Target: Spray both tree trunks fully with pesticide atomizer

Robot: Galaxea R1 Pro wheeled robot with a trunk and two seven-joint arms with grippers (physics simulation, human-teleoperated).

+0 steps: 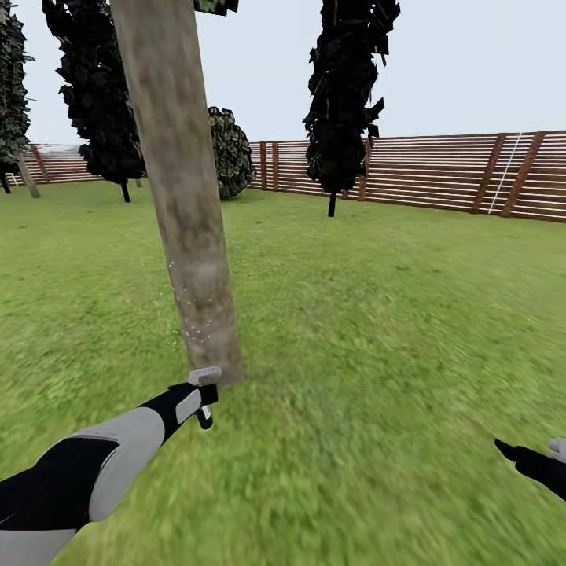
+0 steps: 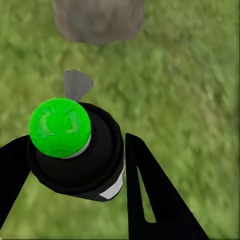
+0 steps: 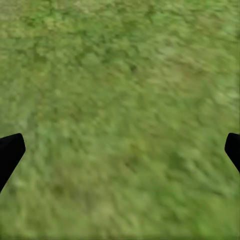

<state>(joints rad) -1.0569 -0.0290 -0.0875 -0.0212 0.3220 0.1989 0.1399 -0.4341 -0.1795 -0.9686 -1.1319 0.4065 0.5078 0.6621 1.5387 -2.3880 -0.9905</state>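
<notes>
My left gripper [image 2: 75, 165] clamped on pesticide atomizer [image 2: 75, 150], nozzle aimed at tree trunk [image 1: 185, 196] base, 12 o'clock, just beside. Whitish pesticide [image 1: 191, 326] specks low on trunk. My right gripper [image 3: 120, 147] spread wide, nothing held, over lawn [image 1: 377, 330] at 4 o'clock.

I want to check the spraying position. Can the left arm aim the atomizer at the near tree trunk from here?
Probably yes. The left gripper holds the pesticide atomizer close to the trunk; nothing stands between, and whitish speckles already dot its lower part.
</notes>
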